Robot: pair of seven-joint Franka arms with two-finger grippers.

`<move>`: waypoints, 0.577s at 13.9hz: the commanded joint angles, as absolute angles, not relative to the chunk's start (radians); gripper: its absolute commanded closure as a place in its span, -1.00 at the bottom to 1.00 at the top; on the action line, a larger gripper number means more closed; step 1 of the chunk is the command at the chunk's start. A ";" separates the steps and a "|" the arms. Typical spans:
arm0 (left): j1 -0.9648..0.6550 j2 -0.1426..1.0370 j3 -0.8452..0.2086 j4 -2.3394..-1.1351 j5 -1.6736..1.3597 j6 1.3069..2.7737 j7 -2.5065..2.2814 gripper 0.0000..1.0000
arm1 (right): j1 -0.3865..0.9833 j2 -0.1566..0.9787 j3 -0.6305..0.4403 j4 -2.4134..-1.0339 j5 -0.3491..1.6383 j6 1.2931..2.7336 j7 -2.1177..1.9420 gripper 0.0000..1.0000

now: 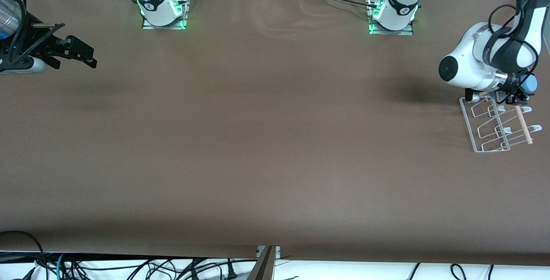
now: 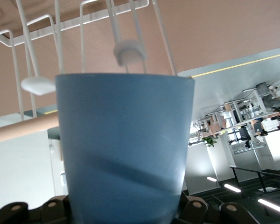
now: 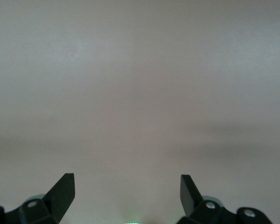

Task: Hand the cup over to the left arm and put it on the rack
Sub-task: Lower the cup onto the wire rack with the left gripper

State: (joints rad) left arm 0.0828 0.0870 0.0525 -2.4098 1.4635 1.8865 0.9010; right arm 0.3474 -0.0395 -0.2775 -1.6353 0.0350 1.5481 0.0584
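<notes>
The light-blue cup (image 1: 530,83) is held in my left gripper (image 1: 517,93), which is shut on it just over the end of the white wire rack (image 1: 490,127) that lies farther from the front camera. In the left wrist view the cup (image 2: 123,149) fills the middle, held upside down with the rack's upright loops (image 2: 88,28) and its pale wooden dowel (image 2: 23,128) close by it. My right gripper (image 1: 81,54) is open and empty and waits above the table at the right arm's end; its fingertips (image 3: 63,191) show only bare table between them.
The rack's wooden dowel (image 1: 523,123) runs along its side at the table's edge at the left arm's end. The two arm bases (image 1: 163,7) stand along the table's edge farthest from the front camera. Cables lie below the table's near edge.
</notes>
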 commanded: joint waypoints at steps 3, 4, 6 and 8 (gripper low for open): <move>0.074 0.098 0.057 -2.474 1.549 1.896 0.755 1.00 | 0.350 -0.026 -0.267 -1.598 0.058 1.506 0.127 -1.00; 0.074 0.104 0.057 -2.476 1.549 1.896 0.740 1.00 | 0.350 -0.026 -0.265 -1.598 0.058 1.505 0.127 -1.00; 0.074 0.112 0.057 -2.477 1.549 1.898 0.733 1.00 | 0.353 -0.025 -0.264 -1.600 0.058 1.512 0.126 -1.00; 0.081 0.106 0.057 -2.474 1.548 1.901 0.729 0.55 | 0.353 -0.015 -0.264 -1.600 0.055 1.528 0.126 -1.00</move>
State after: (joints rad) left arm 0.0780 0.1132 0.0532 -2.4715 1.5182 1.8921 0.7487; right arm 0.3539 -0.0299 -0.2661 -1.6235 0.0430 1.5328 0.1130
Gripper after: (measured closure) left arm 0.344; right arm 0.000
